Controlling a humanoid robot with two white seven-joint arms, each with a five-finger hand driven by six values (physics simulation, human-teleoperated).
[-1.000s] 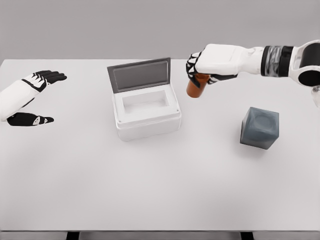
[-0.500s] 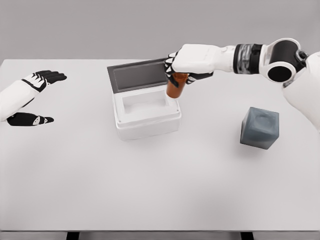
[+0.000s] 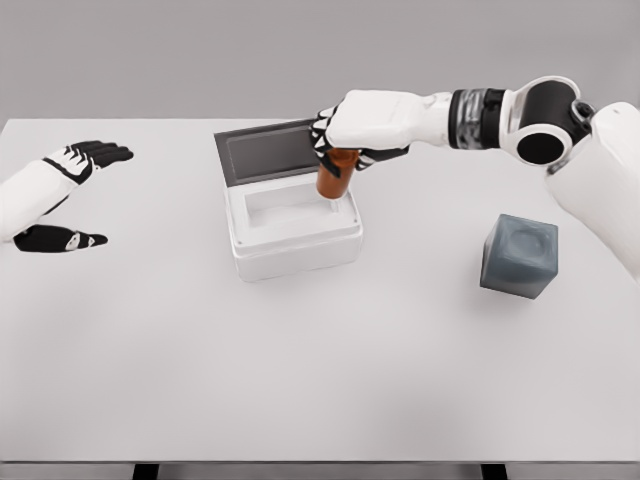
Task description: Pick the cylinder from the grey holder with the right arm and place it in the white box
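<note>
1. Cylinder point(image 3: 333, 176), orange, hangs tilted over the back right corner of the white box point(image 3: 293, 235), clasped at its top by my right hand point(image 3: 358, 127).
2. I see the box lid point(image 3: 277, 150) standing open behind it.
3. Grey holder point(image 3: 519, 256) sits well apart to the right.
4. My left hand point(image 3: 62, 190) hovers above the table point(image 3: 320, 380), fingers spread and holding nothing.

1. The render is bright and evenly lit, with soft, diffuse light from above.
2. Shadows are faint: a pale one lies on the table point(image 3: 320, 380) just beside the grey holder point(image 3: 519, 256), another under the white box point(image 3: 293, 226).
3. No glare or hot spots show on the tabletop.
4. Edges look slightly soft, as from compression; nothing is markedly out of focus.
5. The tabletop's edges run straight, without visible distortion.
</note>
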